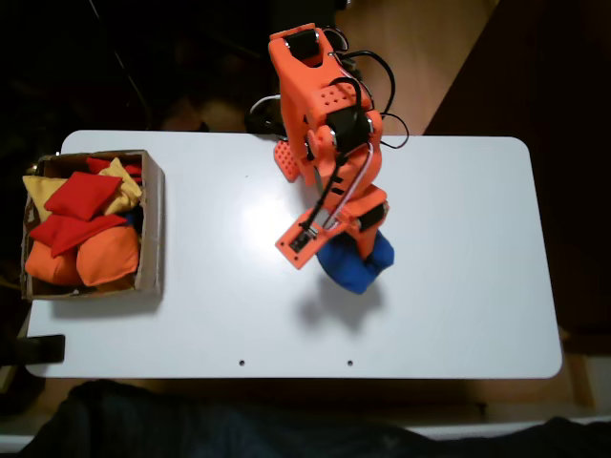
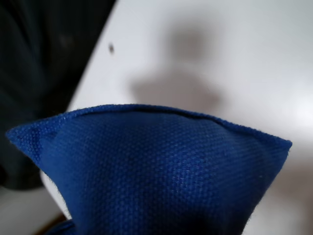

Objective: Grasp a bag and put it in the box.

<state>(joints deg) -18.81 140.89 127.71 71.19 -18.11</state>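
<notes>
Blue bag [image 1: 355, 264]: soft, light, sagging; pinch mid-fabric.
My jaws [image 1: 368, 246]: clenched on it, above the surface [image 1: 458, 286].

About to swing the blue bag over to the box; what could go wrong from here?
The box is already heaped with beanbags, so the bag may roll off the pile or over the low wall. The gripper seems to pinch one part of the sagging bag, so it could slip mid-swing.

Blue bag [image 2: 161, 171] close-up — white table [image 2: 244, 58] behind.
</notes>
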